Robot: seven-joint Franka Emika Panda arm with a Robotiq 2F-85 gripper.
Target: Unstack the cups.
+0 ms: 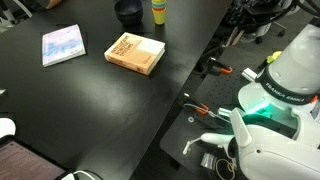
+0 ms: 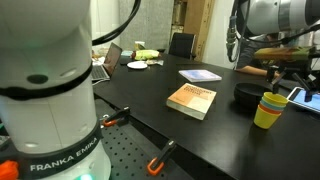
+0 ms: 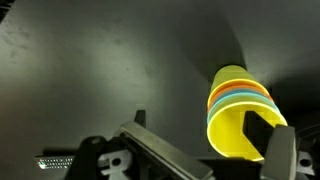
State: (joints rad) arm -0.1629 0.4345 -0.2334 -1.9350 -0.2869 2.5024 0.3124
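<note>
The cups (image 3: pixel 240 105) are nested in one upright stack; I see a yellow cup on top, then light blue and orange rims, then yellow again. The stack stands near the far table edge in the first exterior view (image 1: pixel 159 11) (image 2: pixel 268 110), next to the dark bowl. My gripper (image 3: pixel 200 124) is open just above the stack. One finger overlaps the top cup's mouth and the other is out to the side over bare table. In an exterior view the gripper (image 2: pixel 279 80) hangs right over the cups.
A dark round bowl (image 2: pixel 248 97) sits beside the stack. A tan book (image 1: pixel 135 53) and a blue-white booklet (image 1: pixel 62 45) lie on the black table (image 1: pixel 90 100). The robot base (image 1: pixel 270 110) and orange clamps (image 2: pixel 160 158) are at the table's edge.
</note>
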